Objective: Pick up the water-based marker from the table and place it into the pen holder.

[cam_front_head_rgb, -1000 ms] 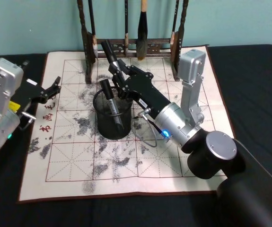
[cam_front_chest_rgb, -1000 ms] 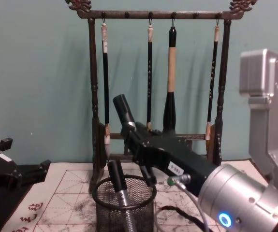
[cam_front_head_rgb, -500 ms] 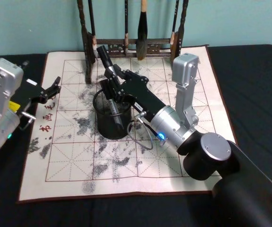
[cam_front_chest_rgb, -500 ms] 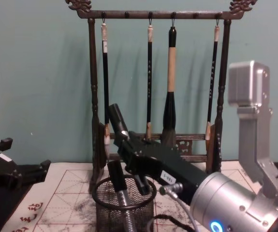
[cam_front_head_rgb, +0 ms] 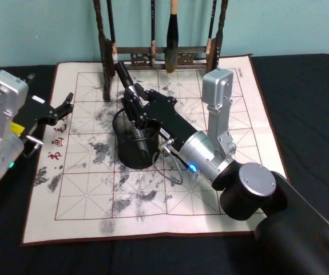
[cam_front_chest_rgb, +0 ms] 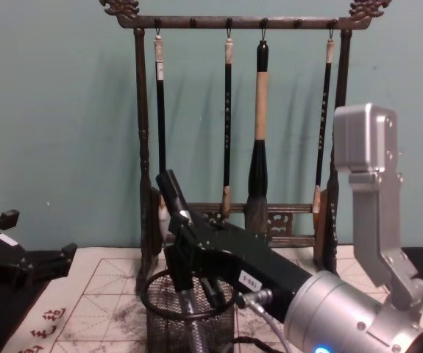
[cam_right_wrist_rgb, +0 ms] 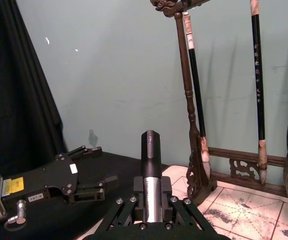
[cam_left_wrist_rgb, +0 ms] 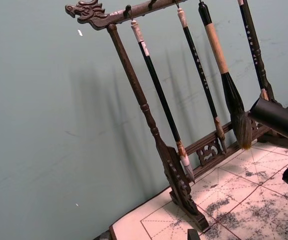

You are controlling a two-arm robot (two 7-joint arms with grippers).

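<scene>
The marker point(cam_front_head_rgb: 124, 80) has been lifted off the counter point(cam_front_head_rgb: 301, 103) and is clamped in the right hand point(cam_front_head_rgb: 133, 106) at the holder's point(cam_front_head_rgb: 135, 150) 12 o'clock rim, tilted; lowering and release remain. The left hand point(cam_front_head_rgb: 61, 107) is parked, spread apart, at 9 o'clock.

Brush rack point(cam_front_head_rgb: 158, 34) blocks behind pen holder point(cam_front_head_rgb: 136, 137) (close); mat point(cam_front_head_rgb: 118, 200) in front is free room.

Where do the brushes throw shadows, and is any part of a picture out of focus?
Chest view: the hanging brushes cast soft shadows on the wall, offset left. Left wrist view: the same, beside the rack. Right wrist view: the marker in the right end effector looks sharp; the brush at the right edge is blurred.
</scene>
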